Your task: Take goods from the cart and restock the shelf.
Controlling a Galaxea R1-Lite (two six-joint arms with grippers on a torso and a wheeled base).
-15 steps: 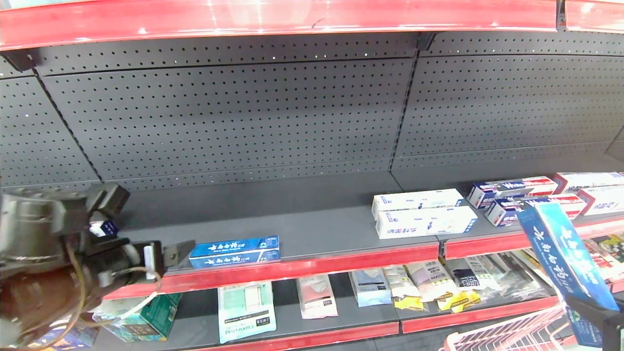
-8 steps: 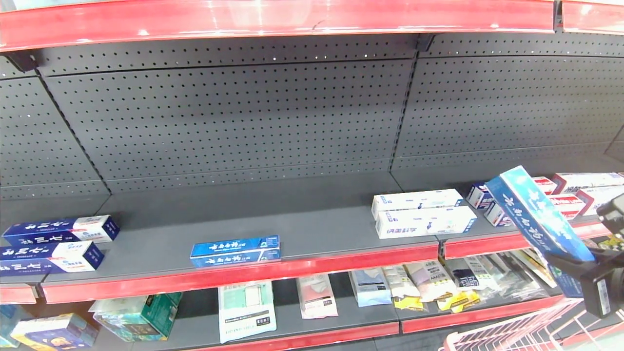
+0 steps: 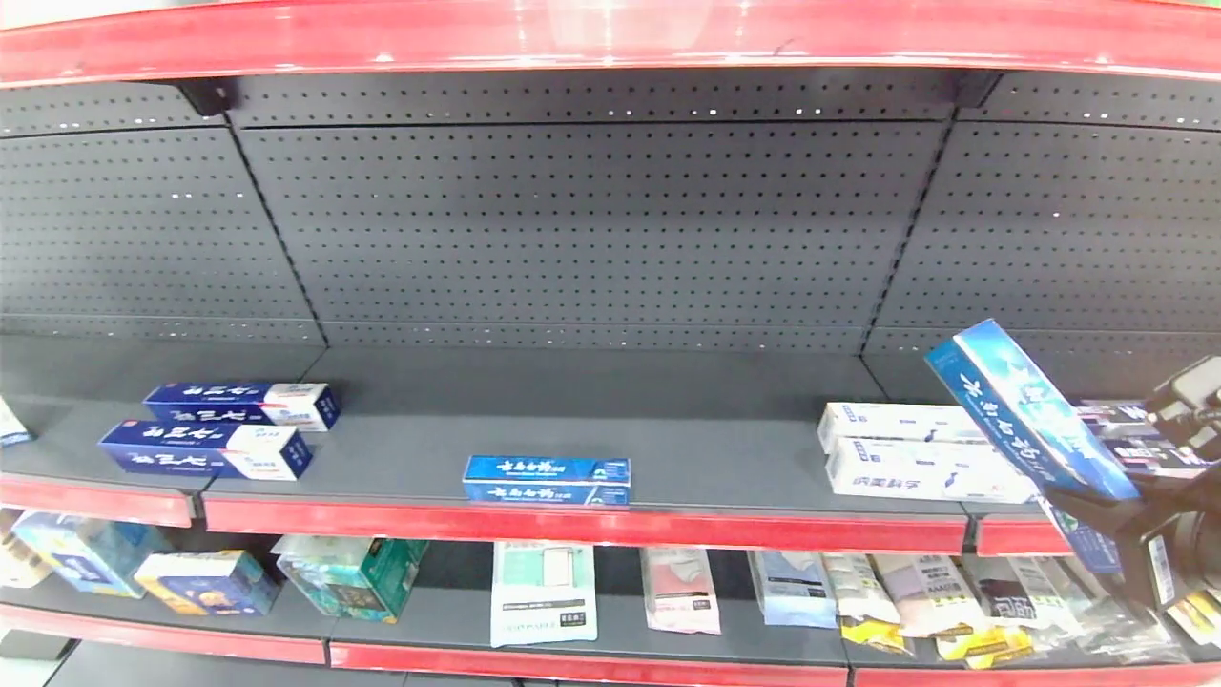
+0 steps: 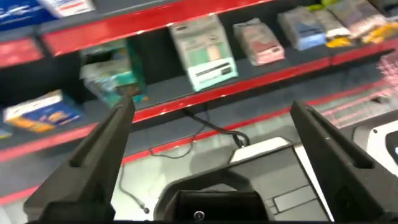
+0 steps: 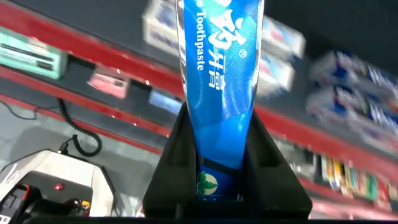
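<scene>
In the head view's right edge the right gripper (image 3: 1097,520) pinches the lower end of the tilted box (image 3: 1030,410) before the shelf (image 3: 610,410), so it likely wants levelling before being laid beside its twin (image 3: 546,479) at centre; in the left wrist view the left gripper (image 4: 211,107) is spread, bare; in the right wrist view the box (image 5: 219,74) sits clamped between both fingers.

You face a shelf (image 3: 610,420) of dark grey metal. Its back panel (image 3: 591,219) is pegboard, split into bays by slanting seams (image 3: 272,229), and each board carries a red strip (image 3: 572,525) along its front edge. Above you, the top board (image 3: 572,38) has the same red edge with pale glints of light on it, and below the middle board a lower board (image 3: 458,592) runs the full width. In the left wrist view you get a pale grey floor (image 4: 161,155) below the unit, with a black cable (image 4: 214,129) lying loose across it.
</scene>
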